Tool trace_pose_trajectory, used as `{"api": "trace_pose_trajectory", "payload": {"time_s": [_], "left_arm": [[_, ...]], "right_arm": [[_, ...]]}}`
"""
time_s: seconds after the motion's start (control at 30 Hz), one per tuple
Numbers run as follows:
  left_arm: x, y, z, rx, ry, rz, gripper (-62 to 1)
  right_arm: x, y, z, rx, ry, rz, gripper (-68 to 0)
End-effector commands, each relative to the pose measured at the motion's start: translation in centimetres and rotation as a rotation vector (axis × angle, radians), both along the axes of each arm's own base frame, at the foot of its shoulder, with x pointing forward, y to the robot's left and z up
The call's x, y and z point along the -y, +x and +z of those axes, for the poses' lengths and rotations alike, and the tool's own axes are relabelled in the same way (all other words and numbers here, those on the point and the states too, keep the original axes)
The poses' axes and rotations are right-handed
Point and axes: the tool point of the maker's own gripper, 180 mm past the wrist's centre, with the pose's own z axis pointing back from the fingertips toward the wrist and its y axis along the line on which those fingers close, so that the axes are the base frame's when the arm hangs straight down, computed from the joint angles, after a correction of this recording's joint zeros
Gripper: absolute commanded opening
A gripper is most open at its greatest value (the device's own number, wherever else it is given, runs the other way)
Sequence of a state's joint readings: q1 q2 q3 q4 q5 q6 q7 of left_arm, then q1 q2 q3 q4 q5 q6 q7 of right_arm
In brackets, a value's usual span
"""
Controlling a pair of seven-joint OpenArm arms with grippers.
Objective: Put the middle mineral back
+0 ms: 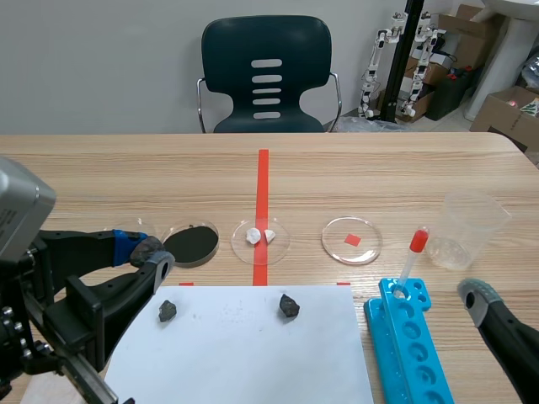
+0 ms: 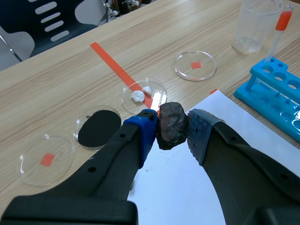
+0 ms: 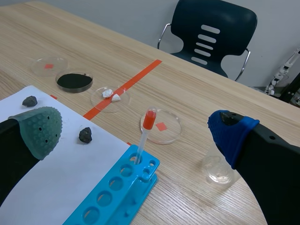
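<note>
Wooden bench [image 1: 126,177], light grain. Blue test-tube rack [image 1: 408,337] near right front, lying lengthwise away from robot. Dropper with red bulb [image 1: 411,261] standing in rack's far-end hole, slightly tilted. Clear plastic cup [image 1: 472,227] upright just beyond rack, near bench's right edge. Dark teal chair [image 1: 266,76] with slotted back behind far edge. Cardboard boxes [image 1: 505,109] on floor, far right.

No readable text, labels, brands or numbers on anything visible
</note>
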State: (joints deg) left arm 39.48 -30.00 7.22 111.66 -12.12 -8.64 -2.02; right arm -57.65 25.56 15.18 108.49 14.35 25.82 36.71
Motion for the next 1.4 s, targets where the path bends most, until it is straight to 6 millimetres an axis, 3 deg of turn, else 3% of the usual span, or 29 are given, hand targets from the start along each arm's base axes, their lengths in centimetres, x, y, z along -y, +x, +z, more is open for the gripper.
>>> {"api": "trace_pose_trajectory", "payload": {"time_s": [0.0, 1.1, 1.37], "left_arm": [[0.2, 0.2, 0.9, 0.028, -0.02, 0.0, -46.4], [0.2, 0.2, 0.9, 0.028, -0.02, 0.0, -46.4], [0.0, 0.1, -0.1, -0.053, -0.032, 0.022, -46.4]], "right_arm": [[-0.2, 0.3, 0.9, 0.031, 0.01, 0.011, 0.4], [-0.2, 0.3, 0.9, 0.031, 0.01, 0.011, 0.4], [-0.2, 0.3, 0.9, 0.031, 0.01, 0.011, 0.4]]}}
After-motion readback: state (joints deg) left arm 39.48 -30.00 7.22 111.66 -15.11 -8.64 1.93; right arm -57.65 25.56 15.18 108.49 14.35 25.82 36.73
